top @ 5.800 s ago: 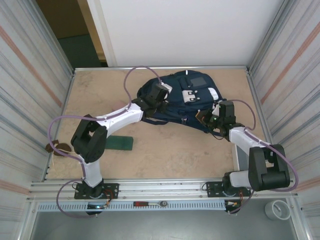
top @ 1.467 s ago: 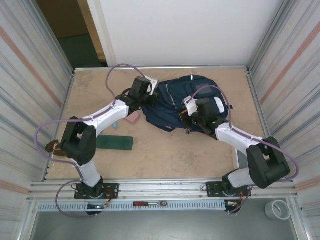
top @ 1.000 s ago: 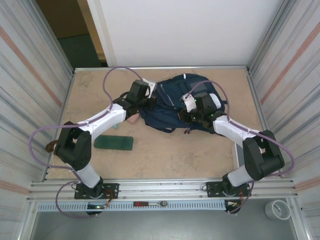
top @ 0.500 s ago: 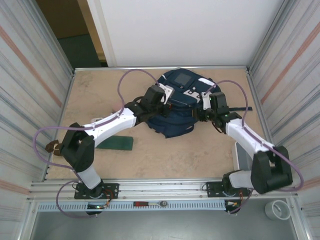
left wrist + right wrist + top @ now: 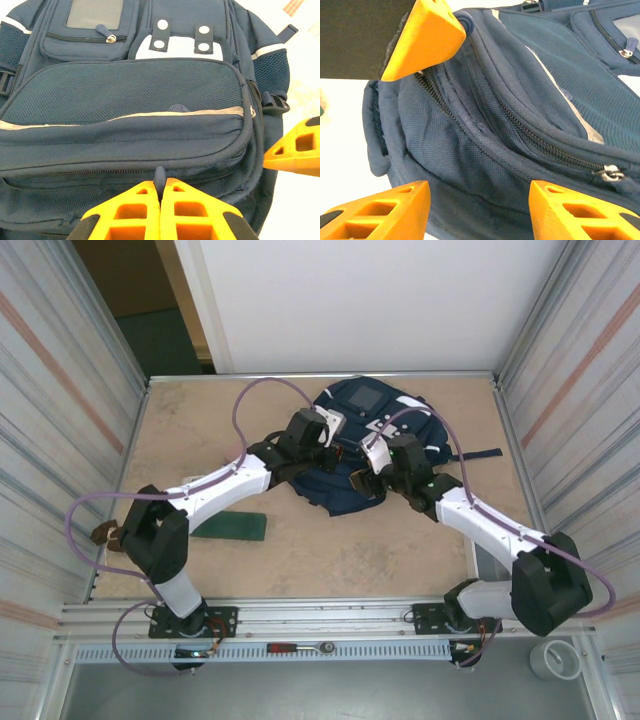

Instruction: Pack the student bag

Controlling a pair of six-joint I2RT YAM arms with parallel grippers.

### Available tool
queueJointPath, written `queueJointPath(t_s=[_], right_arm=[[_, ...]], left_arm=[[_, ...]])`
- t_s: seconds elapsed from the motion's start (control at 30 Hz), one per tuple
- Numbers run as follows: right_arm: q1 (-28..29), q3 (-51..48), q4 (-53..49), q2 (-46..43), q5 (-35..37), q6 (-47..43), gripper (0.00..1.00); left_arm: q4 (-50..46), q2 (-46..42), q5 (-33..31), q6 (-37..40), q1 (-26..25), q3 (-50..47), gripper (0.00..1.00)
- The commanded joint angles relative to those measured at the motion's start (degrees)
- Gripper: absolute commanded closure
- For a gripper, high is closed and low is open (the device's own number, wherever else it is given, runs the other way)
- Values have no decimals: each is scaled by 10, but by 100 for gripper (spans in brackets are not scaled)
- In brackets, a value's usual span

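Observation:
The navy student bag [image 5: 372, 405] lies at the middle back of the table, its front pockets facing up. My left gripper [image 5: 333, 452] is at the bag's near-left edge, shut on a small dark pull tab [image 5: 159, 176] by the zip seam of the student bag [image 5: 130, 95]. In the left wrist view the left gripper [image 5: 161, 186] shows its orange fingers pressed together round that tab. My right gripper [image 5: 479, 190] stands open in front of the bag's side [image 5: 485, 125], nothing between its fingers. From above, the right gripper [image 5: 370, 472] sits close to the right of the left one.
A flat green item [image 5: 230, 526] lies on the table left of the bag, under the left arm. A small brown object [image 5: 105, 533] rests at the left wall. Metal walls close both sides. A ratchet tool [image 5: 300, 648] lies on the front rail.
The right gripper has opened and swung left to the bag's near edge. The left gripper, still shut, pulled the bag right and turned it earlier in the second.

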Motion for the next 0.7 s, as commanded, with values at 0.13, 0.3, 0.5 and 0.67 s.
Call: queueJointPath(t_s=[0.13,0.3,0.5,0.67], right_arm=[[15,40,41,38,23,-34,48],[25,31,40,17,35,-43,50],[25,11,27,-16,44,-56,50],[27,-3,55,-6,25,-89,50]], left_arm=[[21,-16,8,-13,6,2,100],[20,-15,7,-12,7,1,100],[20,-13,7,-12,8,0,100],[22,-10,9,-13,8,1,100]])
